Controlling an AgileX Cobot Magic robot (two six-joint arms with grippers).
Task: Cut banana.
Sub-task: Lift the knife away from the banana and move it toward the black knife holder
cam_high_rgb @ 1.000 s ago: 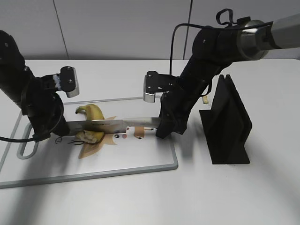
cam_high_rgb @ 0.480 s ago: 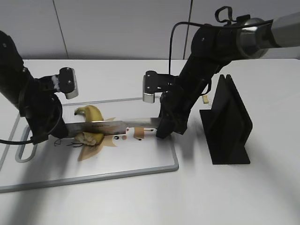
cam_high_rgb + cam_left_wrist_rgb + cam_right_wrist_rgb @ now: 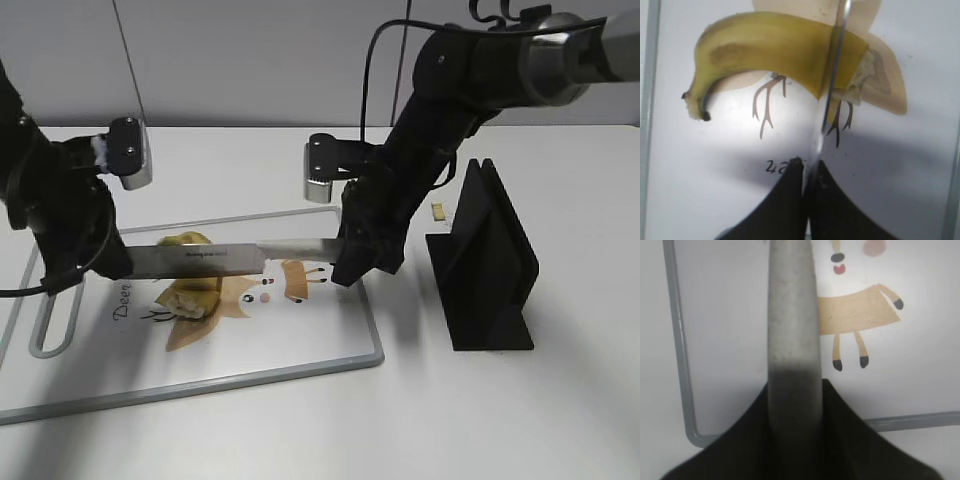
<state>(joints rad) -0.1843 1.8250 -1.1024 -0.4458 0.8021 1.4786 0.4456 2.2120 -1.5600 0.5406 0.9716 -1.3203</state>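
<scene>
Presently observed: right claw [image 3: 352,268] clamped on knife [image 3: 225,258] handle, blade held level over cutting board [image 3: 300,345]. Left claw [image 3: 804,172] pinched together on blade tip. Blade positioned across banana [image 3: 765,50] near its pale cut end, seen edge-on from left wrist. Banana lay on board's left part, stem toward far edge. Black stand [image 3: 490,265] stood on table [image 3: 500,420], beside board.

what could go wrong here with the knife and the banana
1. The short yellow half-banana lies loose on the white cutting board with neither gripper holding it, so it may roll or slide under the blade.
2. The long steel knife is pinched at its tip by the left gripper and at its handle by the right gripper; uneven arm motion could twist it or let it slip.
</scene>
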